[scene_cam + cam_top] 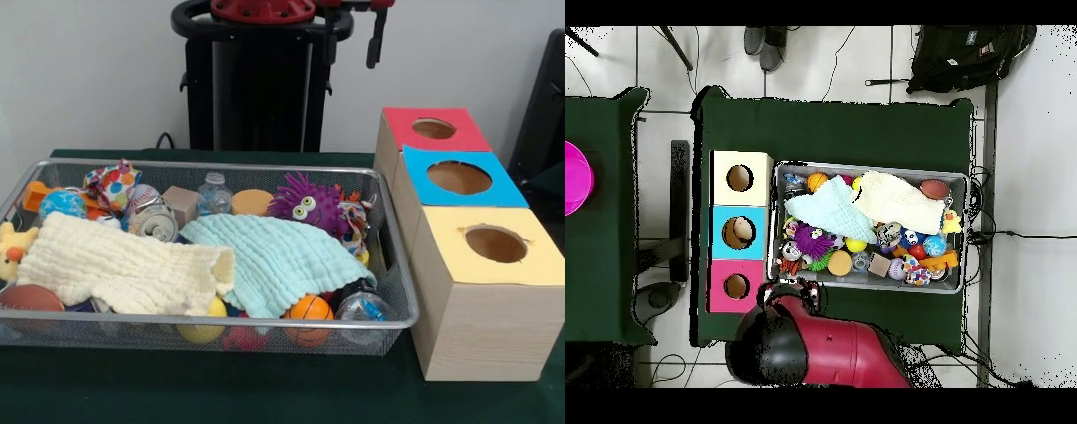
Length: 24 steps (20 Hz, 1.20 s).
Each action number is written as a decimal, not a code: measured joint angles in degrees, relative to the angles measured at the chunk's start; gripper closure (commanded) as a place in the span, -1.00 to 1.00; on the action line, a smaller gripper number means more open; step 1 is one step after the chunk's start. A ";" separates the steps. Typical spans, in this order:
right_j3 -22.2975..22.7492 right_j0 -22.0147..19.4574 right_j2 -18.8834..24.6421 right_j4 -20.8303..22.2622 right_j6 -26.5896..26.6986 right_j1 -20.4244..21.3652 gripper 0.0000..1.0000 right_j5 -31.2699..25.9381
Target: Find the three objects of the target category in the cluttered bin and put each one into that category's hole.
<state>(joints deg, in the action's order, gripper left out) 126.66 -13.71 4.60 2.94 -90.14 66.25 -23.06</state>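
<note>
The silver wire-mesh bin (265, 325) stands on the green table, full of toys; it also shows in the overhead view (960, 180). A yellow plush chick (12, 247) with an orange beak lies at its left end, and shows in the overhead view (950, 220). An orange-and-black striped plush (354, 219) peeks out beside a purple spiky ball (306, 203). The red-topped box with its round hole (433, 128) is the farthest of the boxes, also seen from overhead (736, 286). My gripper (379, 40) is drawn back high above the table's far edge, near the red box (793, 292). A third plush is not visible.
A cream cloth (124, 265) and a mint cloth (274, 256) cover much of the bin. Balls, a can (154, 221), a wooden block (182, 203) and a small bottle (214, 193) lie around them. Blue-topped (459, 177) and yellow-topped (495, 243) boxes stand nearer the camera. The black pedestal (256, 88) stands behind.
</note>
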 measured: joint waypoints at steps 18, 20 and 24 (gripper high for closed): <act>-0.02 -11.45 7.56 7.73 0.00 -6.60 -1.00 1.73; -0.03 -13.14 8.52 8.50 0.00 -7.13 -1.00 1.74; -0.14 -15.71 9.76 9.33 0.00 -7.88 -1.00 1.74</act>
<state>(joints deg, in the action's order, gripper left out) 126.52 -29.42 14.35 12.27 -90.14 58.37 -21.32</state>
